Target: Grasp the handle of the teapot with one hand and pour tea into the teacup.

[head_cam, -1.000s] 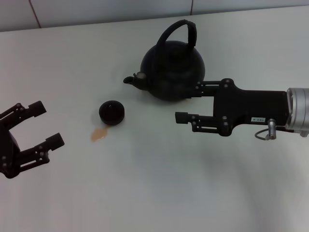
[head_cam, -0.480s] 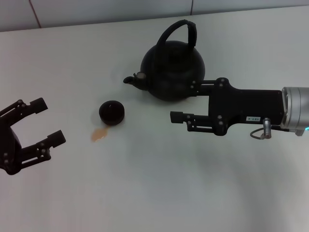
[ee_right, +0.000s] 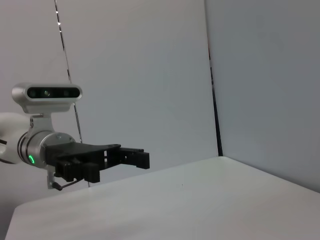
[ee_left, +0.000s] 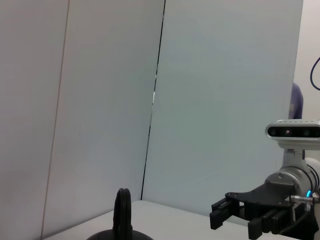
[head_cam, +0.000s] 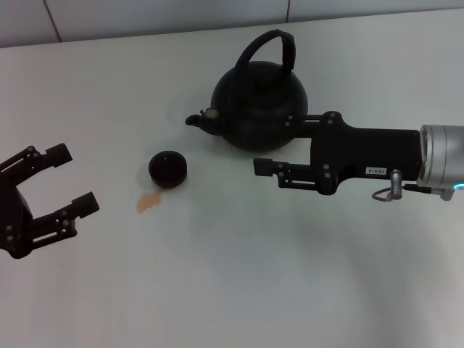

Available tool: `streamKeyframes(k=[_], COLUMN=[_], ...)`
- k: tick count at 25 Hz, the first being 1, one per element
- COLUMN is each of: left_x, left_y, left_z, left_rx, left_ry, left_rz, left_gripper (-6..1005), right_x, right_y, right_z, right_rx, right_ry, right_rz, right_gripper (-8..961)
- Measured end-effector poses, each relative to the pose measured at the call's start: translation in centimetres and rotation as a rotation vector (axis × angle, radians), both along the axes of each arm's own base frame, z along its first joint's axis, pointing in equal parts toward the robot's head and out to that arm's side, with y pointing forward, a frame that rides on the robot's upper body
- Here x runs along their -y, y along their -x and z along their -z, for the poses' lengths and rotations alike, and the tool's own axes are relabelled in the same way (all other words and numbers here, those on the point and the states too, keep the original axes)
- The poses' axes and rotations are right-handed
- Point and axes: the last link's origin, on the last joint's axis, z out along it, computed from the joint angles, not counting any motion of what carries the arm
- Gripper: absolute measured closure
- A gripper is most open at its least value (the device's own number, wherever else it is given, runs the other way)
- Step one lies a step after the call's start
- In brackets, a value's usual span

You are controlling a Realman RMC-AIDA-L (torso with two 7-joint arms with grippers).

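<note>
**Open right gripper sits beside the teapot, cup has a tea spot next to it**

Closest to the robot, at about 8 o'clock in the head view, the left gripper [head_cam: 61, 192] hangs over the white table [head_cam: 232, 290]. Its fingers are spread wide and hold nothing. It looks parked.

A bit farther out, at about 10 o'clock from the middle, stands the small dark teacup [head_cam: 168, 168]. Just beside it on the near side is a little brown puddle [head_cam: 148, 202], like spilled tea. What is inside the cup is too dark to tell.

At 3 o'clock the right gripper [head_cam: 279, 145] reaches in from the side. Its fingers are open and grip nothing. One finger lies right by the round belly of the teapot [head_cam: 259, 107]; the other sticks out toward the cup over bare table.

The black teapot stands upright at about 12 o'clock, its spout [head_cam: 199, 119] aimed at the cup. Its arched handle [head_cam: 270, 48] stands on top, farther back, with nothing holding it.

This fits two stories: the gripper is on its way to take the handle, or the pot is set down after a pour. The puddle hints at the second, but I can't be sure.

There is lots of bare table near the robot. The far table edge runs close behind the pot, so there is little room there.
</note>
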Motion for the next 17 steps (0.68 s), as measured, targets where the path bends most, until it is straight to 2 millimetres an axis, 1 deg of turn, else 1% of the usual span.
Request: streamKeyframes(k=[17], left_x=[0.00], left_y=[0.10], left_z=[0.00], left_rx=[-0.004], left_ry=[-0.002], left_rz=[-0.005], left_gripper=[139], right_x=[0.02], right_y=[0.51], right_z=[0.26], right_rx=[0.012], right_ry=[-0.015], right_rz=[-0.028], right_gripper=[369])
